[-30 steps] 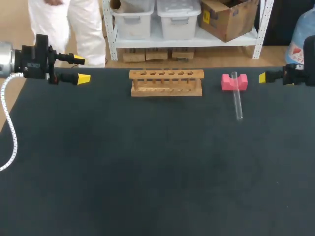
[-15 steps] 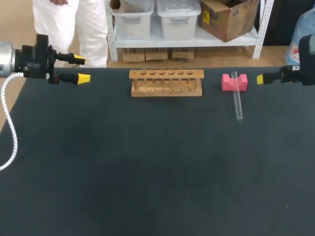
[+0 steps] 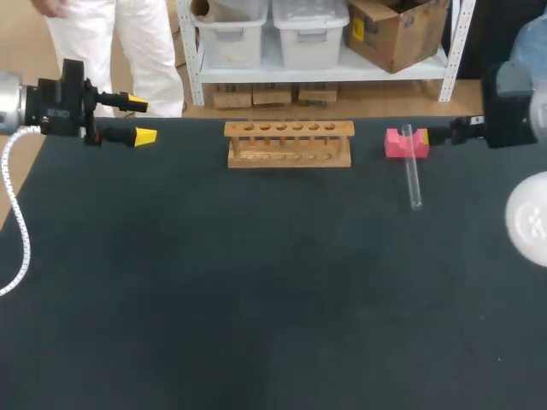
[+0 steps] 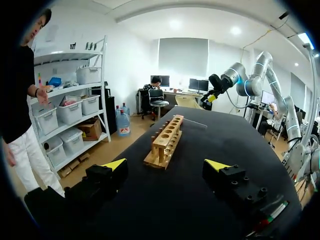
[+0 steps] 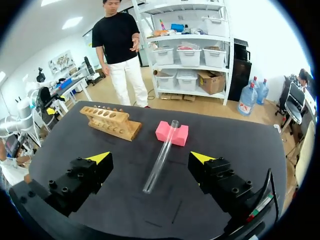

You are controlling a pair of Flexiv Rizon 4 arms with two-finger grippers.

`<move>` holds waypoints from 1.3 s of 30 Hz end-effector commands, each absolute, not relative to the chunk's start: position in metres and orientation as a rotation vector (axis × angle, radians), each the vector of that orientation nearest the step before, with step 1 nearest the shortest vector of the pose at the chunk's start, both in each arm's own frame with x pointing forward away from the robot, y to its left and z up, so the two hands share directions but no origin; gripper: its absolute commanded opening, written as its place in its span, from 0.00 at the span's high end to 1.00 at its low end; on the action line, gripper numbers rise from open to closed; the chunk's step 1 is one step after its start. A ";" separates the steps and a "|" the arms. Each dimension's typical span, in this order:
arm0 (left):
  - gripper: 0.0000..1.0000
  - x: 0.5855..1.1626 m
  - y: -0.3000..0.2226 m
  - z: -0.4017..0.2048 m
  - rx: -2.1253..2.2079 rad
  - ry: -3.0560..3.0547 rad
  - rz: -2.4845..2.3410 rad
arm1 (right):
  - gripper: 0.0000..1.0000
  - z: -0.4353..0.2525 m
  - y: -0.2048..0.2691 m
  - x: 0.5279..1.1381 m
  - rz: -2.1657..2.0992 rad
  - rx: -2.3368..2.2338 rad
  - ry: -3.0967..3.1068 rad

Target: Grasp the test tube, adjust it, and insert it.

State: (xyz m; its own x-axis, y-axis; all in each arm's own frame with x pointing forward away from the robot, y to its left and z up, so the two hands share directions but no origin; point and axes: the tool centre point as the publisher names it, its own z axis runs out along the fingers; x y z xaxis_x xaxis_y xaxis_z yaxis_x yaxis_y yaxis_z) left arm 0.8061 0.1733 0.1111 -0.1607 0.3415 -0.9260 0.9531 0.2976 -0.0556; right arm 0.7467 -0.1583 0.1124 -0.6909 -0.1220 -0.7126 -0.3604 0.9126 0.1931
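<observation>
Test tube point(image 3: 413, 168) lies on the dark surface point(image 3: 256, 282) at the far right, and its far end rests in the notch of a pink block point(image 3: 394, 143). Left of the block, a wooden rack point(image 3: 289, 143) stands at the far middle. The right gripper point(image 3: 427, 135) hangs just right of the block. In its wrist view the fingers stand wide apart and the tube point(image 5: 161, 156) shows between them, not touched. The left gripper point(image 3: 141, 120) is at the far left edge, also wide open and holding nothing, well apart from the rack.
</observation>
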 end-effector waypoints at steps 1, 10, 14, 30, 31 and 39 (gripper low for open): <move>0.00 0.806 0.174 0.110 1.189 1.677 -0.870 | 0.00 0.099 -0.146 0.766 0.057 -0.191 2.334; 0.00 0.806 0.174 0.110 1.189 1.677 -0.870 | 0.00 0.073 -0.141 0.785 -0.076 -0.148 2.327; 0.00 0.806 0.174 0.110 1.189 1.677 -0.870 | 0.00 0.060 -0.142 0.790 -0.117 -0.118 2.329; 0.00 0.806 0.174 0.110 1.189 1.677 -0.870 | 0.00 0.023 -0.147 0.805 -0.227 -0.078 2.350; 0.00 0.806 0.174 0.110 1.189 1.677 -0.870 | 0.00 0.022 -0.146 0.805 -0.234 -0.085 2.354; 0.00 0.806 0.174 0.110 1.189 1.677 -0.870 | 0.00 0.011 -0.144 0.807 -0.236 -0.088 2.380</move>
State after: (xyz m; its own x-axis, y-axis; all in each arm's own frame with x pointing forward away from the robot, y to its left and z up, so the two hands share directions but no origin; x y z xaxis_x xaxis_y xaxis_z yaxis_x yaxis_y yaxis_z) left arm 0.8063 0.1732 0.1113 -0.1609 0.3416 -0.9260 0.9531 0.2974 -0.0559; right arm 0.8045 -0.1475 0.0122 -0.7285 -0.1319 -0.6723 -0.1171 0.9908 -0.0675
